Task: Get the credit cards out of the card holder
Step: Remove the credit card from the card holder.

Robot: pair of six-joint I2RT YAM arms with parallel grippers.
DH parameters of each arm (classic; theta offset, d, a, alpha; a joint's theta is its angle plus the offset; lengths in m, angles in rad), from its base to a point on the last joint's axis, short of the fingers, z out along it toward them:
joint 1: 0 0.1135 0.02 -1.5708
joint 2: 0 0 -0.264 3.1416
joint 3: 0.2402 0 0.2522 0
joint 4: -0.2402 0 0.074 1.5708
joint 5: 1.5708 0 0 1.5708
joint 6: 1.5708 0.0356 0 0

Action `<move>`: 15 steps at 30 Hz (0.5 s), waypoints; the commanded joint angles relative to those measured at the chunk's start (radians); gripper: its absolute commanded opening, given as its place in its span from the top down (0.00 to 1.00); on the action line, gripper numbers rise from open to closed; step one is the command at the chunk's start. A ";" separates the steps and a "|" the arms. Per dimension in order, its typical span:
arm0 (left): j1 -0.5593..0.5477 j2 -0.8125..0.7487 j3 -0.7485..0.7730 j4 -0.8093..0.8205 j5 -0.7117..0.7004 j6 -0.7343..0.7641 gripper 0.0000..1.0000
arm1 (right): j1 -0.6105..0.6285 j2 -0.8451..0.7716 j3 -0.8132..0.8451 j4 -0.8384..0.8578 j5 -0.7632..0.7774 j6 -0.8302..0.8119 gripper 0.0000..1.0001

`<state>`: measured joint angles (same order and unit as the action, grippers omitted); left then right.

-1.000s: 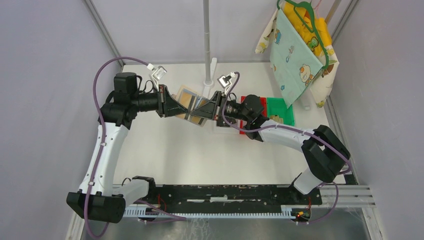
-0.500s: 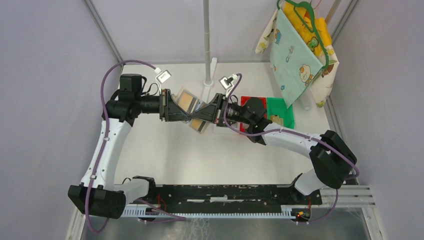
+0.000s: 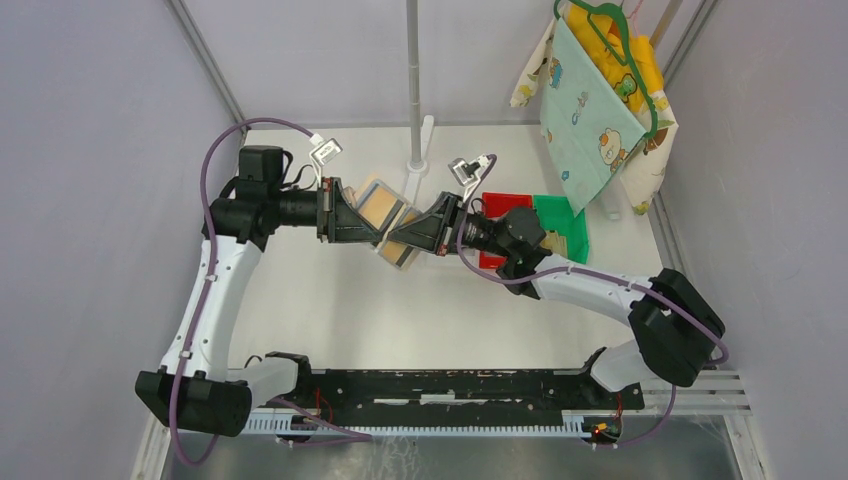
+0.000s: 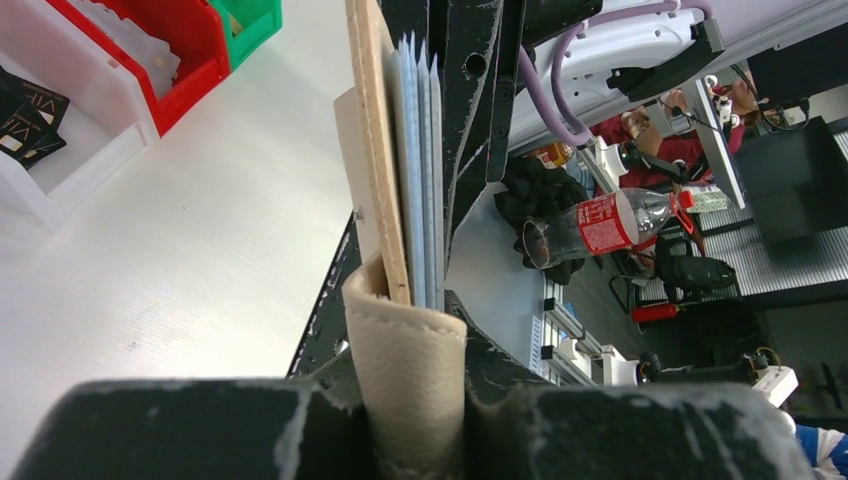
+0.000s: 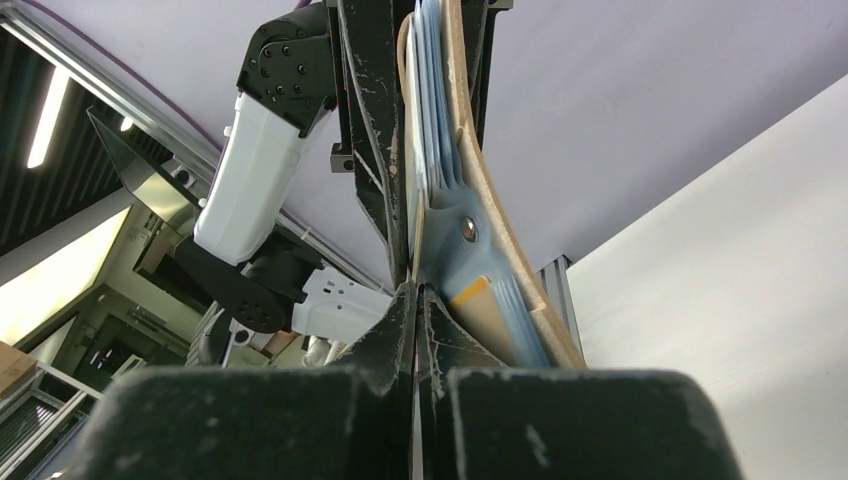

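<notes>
Two claws meet at the card holder (image 3: pixel 380 205), aloft over the tabletop's (image 3: pixel 350 300) middle.
Left gripper (image 4: pixel 410 340) clamps its fold; right gripper (image 5: pixel 415 300) is pinched together, on a card or not I cannot tell. I'd pull straight along the pockets. Only right wrist shows a gold card (image 5: pixel 470 292) corner; only left wrist, black cards (image 4: pixel 22 118) in the white bin (image 4: pixel 95 150).

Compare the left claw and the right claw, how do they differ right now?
The left claw clamps the tan folded end of the card holder, its jaws held apart by that thickness; the right claw is pinched fully shut beside the holder. The left claw points in from the left, the right claw from the right. Both are black and meet at the holder.
</notes>
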<state>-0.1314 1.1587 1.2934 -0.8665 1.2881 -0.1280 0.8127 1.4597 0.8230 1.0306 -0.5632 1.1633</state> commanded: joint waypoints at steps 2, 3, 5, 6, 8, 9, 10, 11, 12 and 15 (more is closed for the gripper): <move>-0.004 -0.018 0.067 0.015 0.113 -0.005 0.79 | -0.007 -0.024 -0.021 -0.003 0.019 -0.024 1.00; -0.004 -0.020 0.065 0.015 0.111 -0.004 0.77 | -0.006 -0.023 -0.024 0.003 0.020 -0.021 1.00; -0.004 -0.025 0.056 0.015 0.115 0.003 0.76 | -0.006 -0.019 -0.021 0.018 0.020 -0.009 1.00; -0.004 -0.030 0.050 0.015 0.117 0.008 0.79 | -0.006 -0.016 -0.015 0.025 0.022 -0.003 1.00; -0.004 -0.035 0.045 0.015 0.117 0.015 0.88 | -0.007 -0.007 0.005 0.038 0.025 0.007 0.85; -0.004 -0.037 0.045 0.015 0.117 0.017 0.93 | -0.006 -0.004 0.016 0.041 0.028 0.012 0.78; -0.003 -0.039 0.046 0.016 0.116 0.018 0.95 | -0.006 0.000 0.026 0.048 0.033 0.018 0.75; -0.003 -0.040 0.047 0.016 0.112 0.019 0.95 | -0.006 0.005 0.036 0.053 0.035 0.026 0.71; -0.004 -0.043 0.048 0.017 0.110 0.021 0.95 | -0.006 0.010 0.046 0.064 0.034 0.036 0.65; -0.004 -0.046 0.056 0.017 0.094 0.027 0.95 | -0.006 0.021 0.068 0.089 0.023 0.053 0.54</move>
<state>-0.1280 1.1549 1.3025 -0.8600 1.3033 -0.1223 0.8116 1.4582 0.8284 1.0508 -0.5606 1.1980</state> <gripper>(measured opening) 0.169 0.418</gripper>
